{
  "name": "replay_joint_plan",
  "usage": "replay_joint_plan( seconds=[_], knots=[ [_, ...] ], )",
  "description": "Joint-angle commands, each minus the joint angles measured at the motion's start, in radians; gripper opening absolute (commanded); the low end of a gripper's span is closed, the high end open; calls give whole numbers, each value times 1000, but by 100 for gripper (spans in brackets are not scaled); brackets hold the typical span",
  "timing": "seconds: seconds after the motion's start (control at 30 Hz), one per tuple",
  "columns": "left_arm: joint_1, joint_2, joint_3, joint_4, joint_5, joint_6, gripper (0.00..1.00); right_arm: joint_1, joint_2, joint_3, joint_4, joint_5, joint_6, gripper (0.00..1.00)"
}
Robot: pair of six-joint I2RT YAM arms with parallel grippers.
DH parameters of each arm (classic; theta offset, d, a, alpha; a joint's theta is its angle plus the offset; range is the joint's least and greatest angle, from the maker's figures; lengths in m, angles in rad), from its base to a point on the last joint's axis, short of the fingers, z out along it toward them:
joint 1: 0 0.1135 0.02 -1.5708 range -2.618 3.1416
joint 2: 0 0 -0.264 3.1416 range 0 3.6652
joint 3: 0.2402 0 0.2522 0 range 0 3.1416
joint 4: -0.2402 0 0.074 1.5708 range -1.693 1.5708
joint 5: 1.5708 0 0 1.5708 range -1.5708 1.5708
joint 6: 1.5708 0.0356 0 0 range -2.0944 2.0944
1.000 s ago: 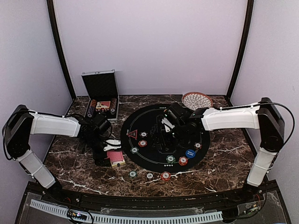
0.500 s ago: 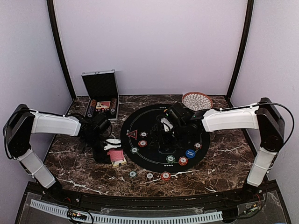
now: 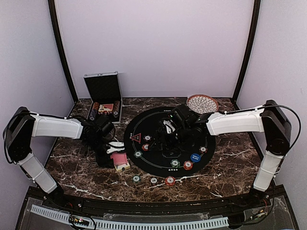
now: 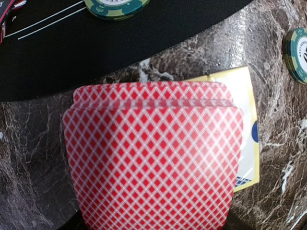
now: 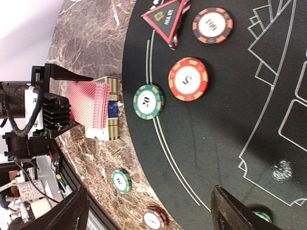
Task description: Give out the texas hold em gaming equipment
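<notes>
My left gripper [image 3: 114, 149] is shut on a stack of red-backed playing cards [image 4: 153, 158], held just above a yellow card box [image 4: 248, 124] on the marble; the cards hide its fingers in the left wrist view. In the right wrist view the same cards [image 5: 86, 104] sit in the left gripper's black jaws. My right gripper [image 5: 153, 215] hangs open over the black round mat [image 3: 158, 120] with nothing between its fingers [image 5: 234, 211]. On the mat lie a green chip [image 5: 148, 101], a red chip [image 5: 188, 79], an orange chip [image 5: 212, 25] and the red-edged triangle marker [image 5: 165, 18].
More chips lie at the mat's near right, one blue [image 3: 195, 157], and three on the marble in front of it [image 3: 153, 180]. The open silver case [image 3: 103, 98] stands at the back left. A woven dish [image 3: 202, 102] sits at the back right.
The left gripper has shut on the card stack. The right gripper has drifted slightly left over the mat and its jaws have narrowed a little.
</notes>
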Motion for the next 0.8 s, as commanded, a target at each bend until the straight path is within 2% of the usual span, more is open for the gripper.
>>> replay_joint_plan(
  seconds=[0.0, 0.17, 0.5, 0.77],
  knots=[
    [3, -47, 66, -44, 35, -31, 23, -18, 29, -5, 77, -58, 29, 86],
    [3, -64, 79, -55, 41, -36, 10, -27, 46, 1, 112, -101, 41, 81],
    [3, -97, 168, -159, 58, -62, 9, -33, 115, 50, 213, -236, 86, 79],
    [-3, -107, 323, -245, 94, -124, 10, -40, 173, 92, 432, -385, 247, 78]
  ],
)
